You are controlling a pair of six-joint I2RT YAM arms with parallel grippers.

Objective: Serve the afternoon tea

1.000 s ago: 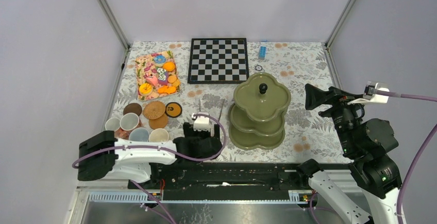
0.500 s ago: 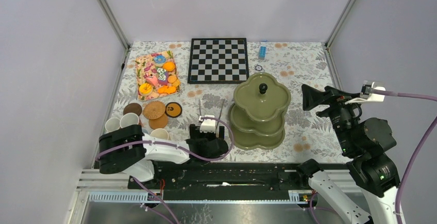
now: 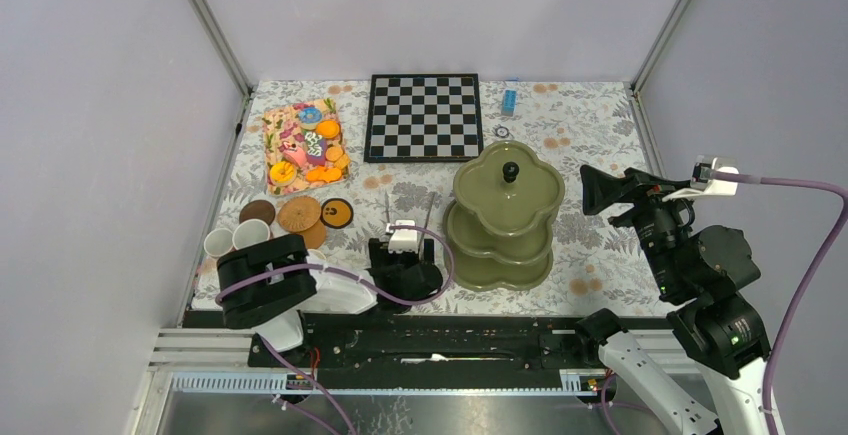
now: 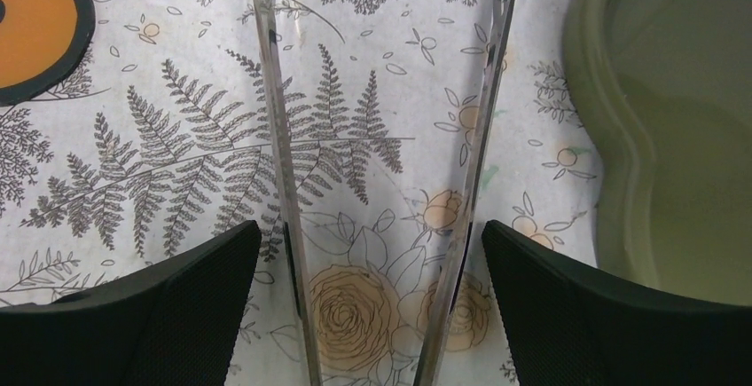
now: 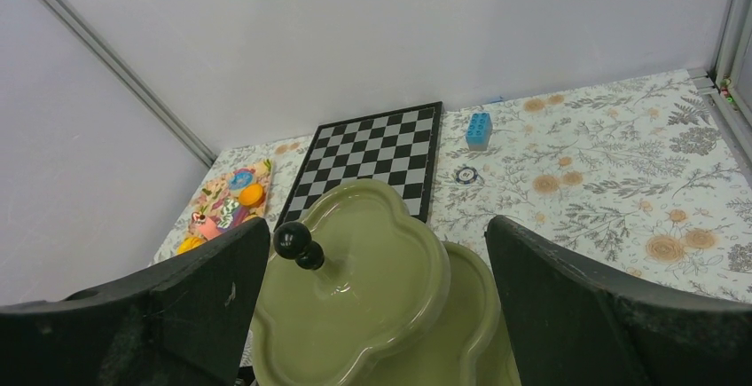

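Left gripper [image 3: 409,205] is spread wide and empty, low over the tablecloth [image 3: 600,125] and pointing far. The right gripper [image 3: 598,187] is spread too, raised. The olive three-tier stand [image 3: 530,195] stands upright, knob up, between them — just right of my left fingers, tiers apparently bare. Mugs [image 3: 250,234] and coasters [image 3: 298,213] lie near-left and the biscuits [image 3: 328,128] far-left — the left arm's side, I'd judge.
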